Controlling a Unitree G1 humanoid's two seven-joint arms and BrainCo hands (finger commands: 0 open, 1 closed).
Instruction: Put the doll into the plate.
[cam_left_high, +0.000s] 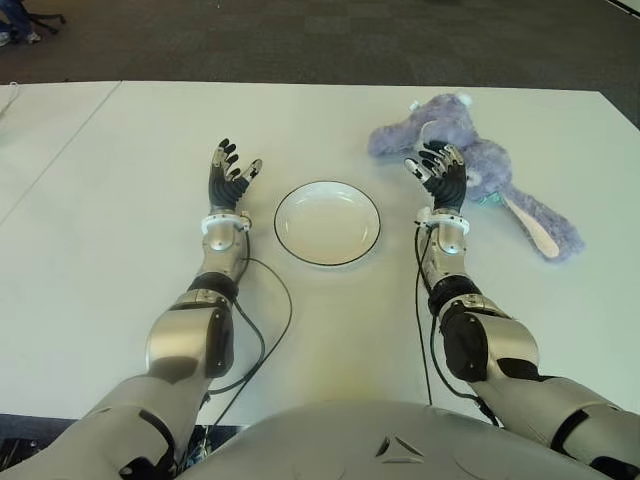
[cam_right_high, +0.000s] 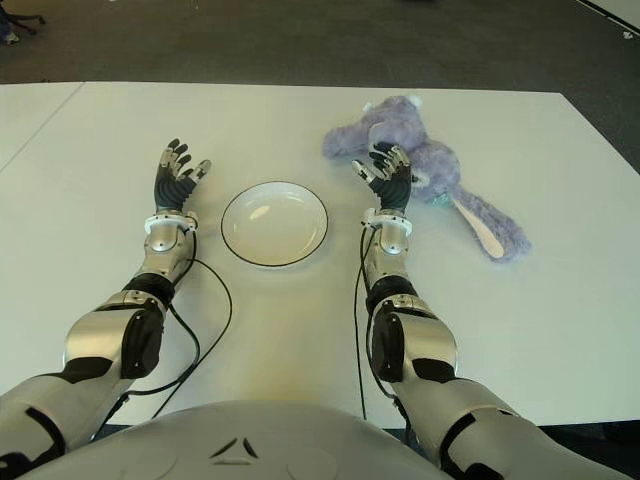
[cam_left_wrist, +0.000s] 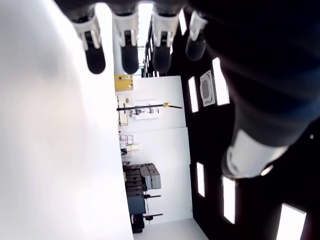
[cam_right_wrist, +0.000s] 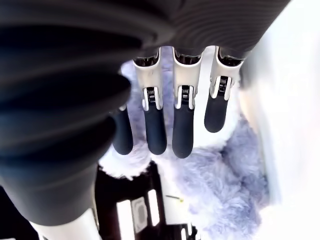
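Note:
A purple plush doll (cam_left_high: 490, 170) with long ears lies on the white table, right of centre and towards the far side. A white plate (cam_left_high: 327, 222) with a dark rim sits at the table's middle, holding nothing. My right hand (cam_left_high: 440, 172) is raised on its side, palm facing left, just in front of the doll, fingers spread and holding nothing; its wrist view shows the fingers (cam_right_wrist: 155, 130) straight with the doll's fur (cam_right_wrist: 215, 185) beyond them. My left hand (cam_left_high: 230, 175) shows to the left of the plate, fingers spread, holding nothing.
The white table (cam_left_high: 120, 200) stretches wide on all sides, with dark carpet (cam_left_high: 300, 40) beyond its far edge. Black cables (cam_left_high: 270, 330) trail from both forearms over the table near my body.

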